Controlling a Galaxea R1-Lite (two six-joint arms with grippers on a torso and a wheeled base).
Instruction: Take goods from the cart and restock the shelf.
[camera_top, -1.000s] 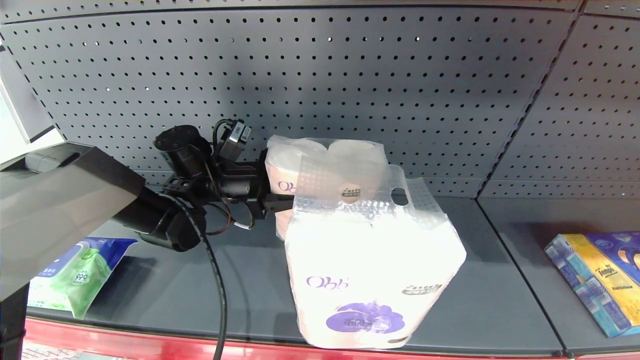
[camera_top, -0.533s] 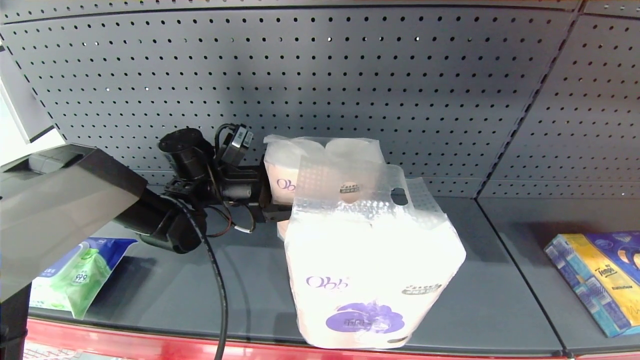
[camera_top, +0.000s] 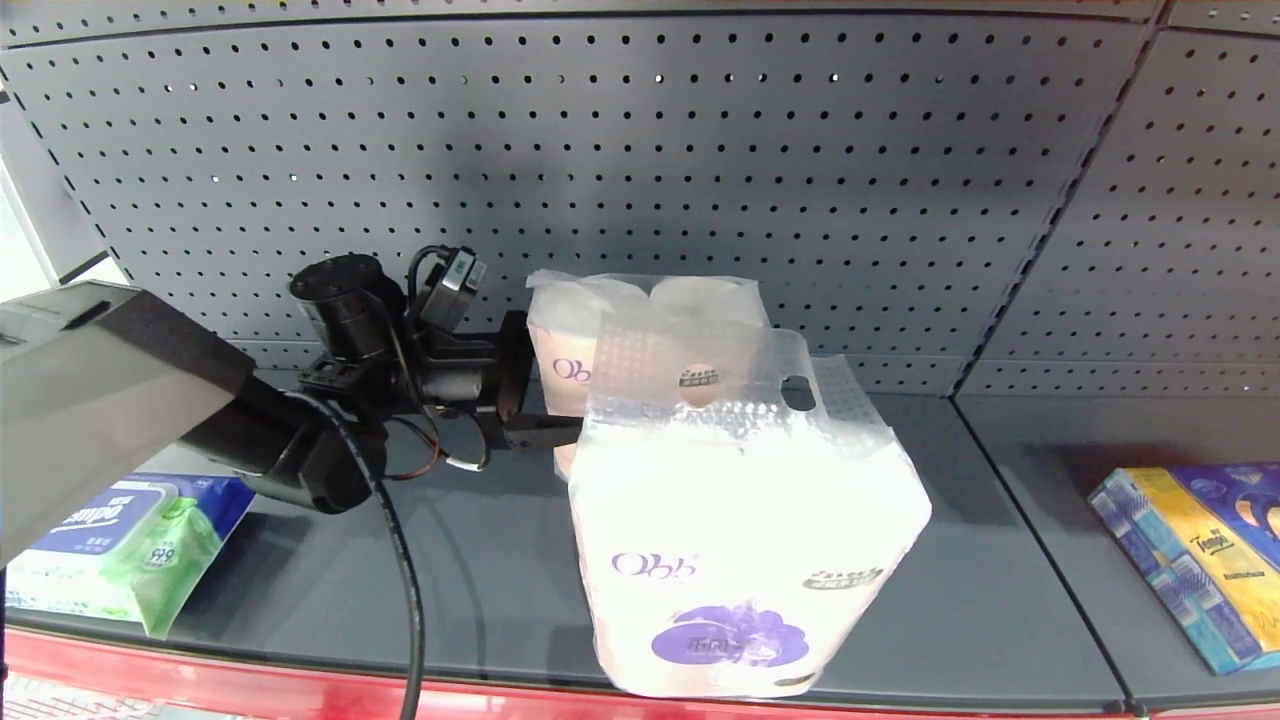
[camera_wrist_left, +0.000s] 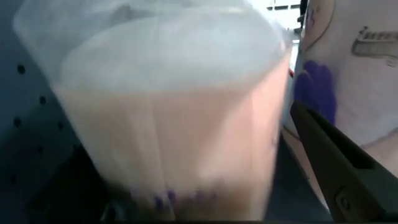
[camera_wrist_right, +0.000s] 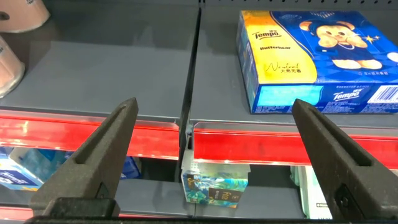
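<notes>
left arm — matte black, cylindrical joint | cable — thick, black | right tool: dark grey, wedge-shaped

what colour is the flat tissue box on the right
The flat tissue box is yellow and blue; right wrist view shows it best.

The black, cable-draped left arm reaches in from the robot's left toward the middle, wrist roughly level. Its black two-fingered left end effector points toward the robot's right, fingers spread. The dark right end effector holds its fingers wide apart.
</notes>
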